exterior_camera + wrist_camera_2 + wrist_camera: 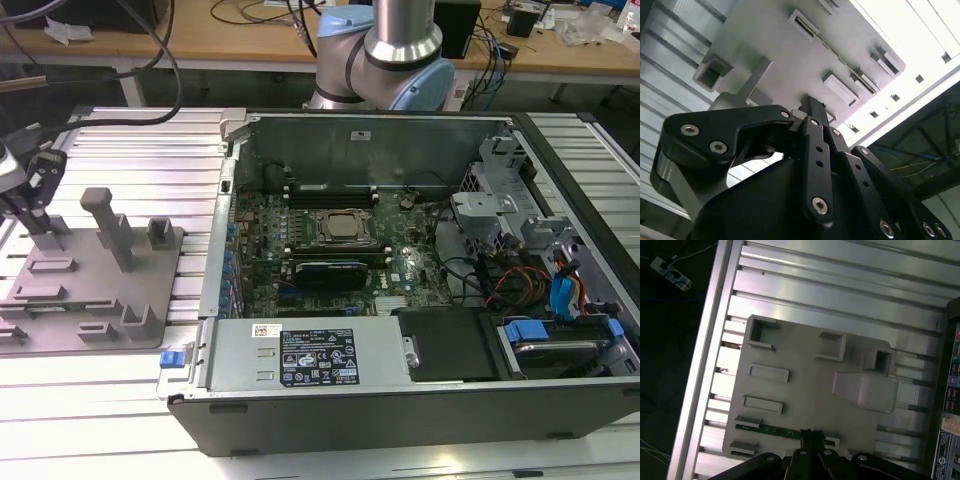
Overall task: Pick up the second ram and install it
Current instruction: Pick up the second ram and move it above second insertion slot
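Claw [45, 230] hangs above the fixture plate [60, 312], with the tall block [105, 228] and stubby blocks [160, 233] crowding the side toward the computer case [300, 365], while the ribbed table [140, 150] beyond the plate lies bare.

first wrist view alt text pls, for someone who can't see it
The black gripper hovers above a thin green ram stick lying along one edge of a grey fixture plate, which rests on a ribbed metal table.
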